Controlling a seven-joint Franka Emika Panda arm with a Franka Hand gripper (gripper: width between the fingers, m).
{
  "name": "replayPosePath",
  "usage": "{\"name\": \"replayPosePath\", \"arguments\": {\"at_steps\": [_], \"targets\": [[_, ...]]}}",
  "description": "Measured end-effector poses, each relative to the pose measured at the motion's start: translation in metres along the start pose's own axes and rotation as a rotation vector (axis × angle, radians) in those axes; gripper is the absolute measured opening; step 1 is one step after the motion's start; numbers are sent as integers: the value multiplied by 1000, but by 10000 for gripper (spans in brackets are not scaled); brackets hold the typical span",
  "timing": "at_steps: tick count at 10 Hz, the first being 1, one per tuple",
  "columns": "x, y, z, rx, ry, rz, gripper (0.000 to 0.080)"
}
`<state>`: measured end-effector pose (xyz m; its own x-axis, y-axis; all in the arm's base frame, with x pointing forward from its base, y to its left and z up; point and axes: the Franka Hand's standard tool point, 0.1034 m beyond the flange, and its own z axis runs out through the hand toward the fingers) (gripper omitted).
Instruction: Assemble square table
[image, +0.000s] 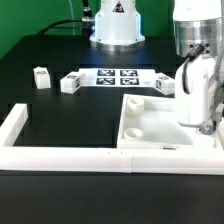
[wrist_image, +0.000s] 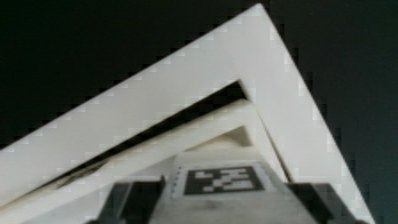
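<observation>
Black table (image: 60, 110), green backdrop (image: 25, 20), square slab (image: 150, 125) against border wall (image: 60, 153), claw (image: 205, 125) clenched round tagged leg block (wrist_image: 222, 180)

The slab (image: 160, 120) and wall (image: 60, 155) are white, each leg block (image: 41, 77) white with a black-and-white tag, the table (image: 40, 115) black.
</observation>
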<state>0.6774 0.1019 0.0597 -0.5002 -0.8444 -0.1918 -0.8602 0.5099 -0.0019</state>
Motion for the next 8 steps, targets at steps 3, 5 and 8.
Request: {"name": "replayPosePath", "arguments": {"at_steps": [3,5,8], "targets": [[0,0,0,-1,0,-39,500],[-1,0,-1,2,-2,-49,600],[-14,2,-58,30,-55,-98,647]]}}
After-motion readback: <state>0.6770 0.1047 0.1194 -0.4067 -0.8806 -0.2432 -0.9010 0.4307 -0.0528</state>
